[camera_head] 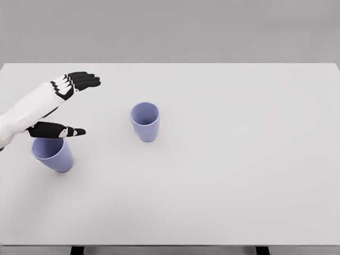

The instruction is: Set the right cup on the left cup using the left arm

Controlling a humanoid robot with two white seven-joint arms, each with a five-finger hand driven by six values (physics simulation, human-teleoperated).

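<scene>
Two lavender-blue cups stand upright on the white table [223, 175]. The right cup [145, 121] is near the middle of the table. At the lower left, the left cup [53, 154] has its rim partly hidden by my thumb. My left hand [79, 106] hovers left of the right cup, fingers [85, 81] spread wide above and thumb [58, 129] below, open and holding nothing. A gap of table lies between the hand and the right cup. The right arm does not show.
The table's far edge runs across the top against a grey wall, and its front edge runs along the bottom, with black legs [77, 249] below.
</scene>
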